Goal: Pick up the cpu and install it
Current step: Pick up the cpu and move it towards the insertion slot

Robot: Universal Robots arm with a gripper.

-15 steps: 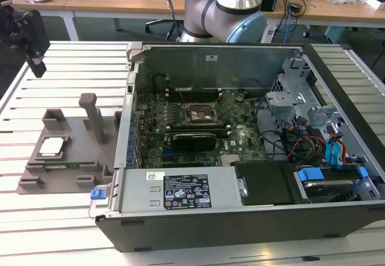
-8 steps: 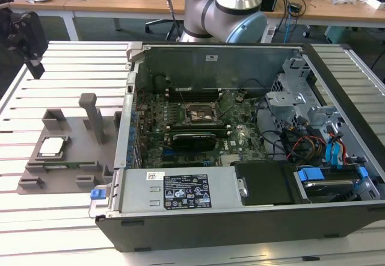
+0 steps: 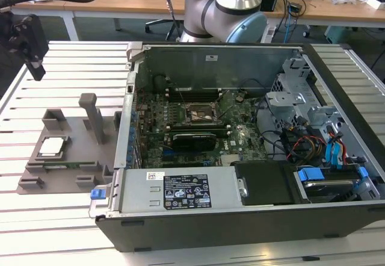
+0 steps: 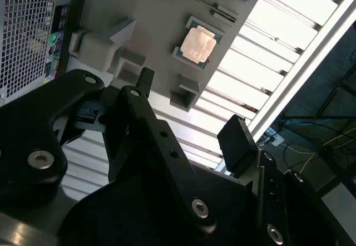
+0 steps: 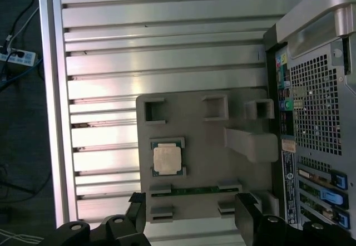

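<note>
On the grey holder plate (image 5: 194, 134), beside the open computer case (image 3: 240, 233), the cpu (image 5: 168, 158) is seated untouched; the tool (image 5: 192, 207) is held open, empty, well apart from it.

You had the computer case (image 3: 198, 52) open on the slatted table (image 3: 60, 67), the grey holder plate (image 3: 75, 150) just beside it, a wooden desk (image 3: 90, 4) beyond.
</note>
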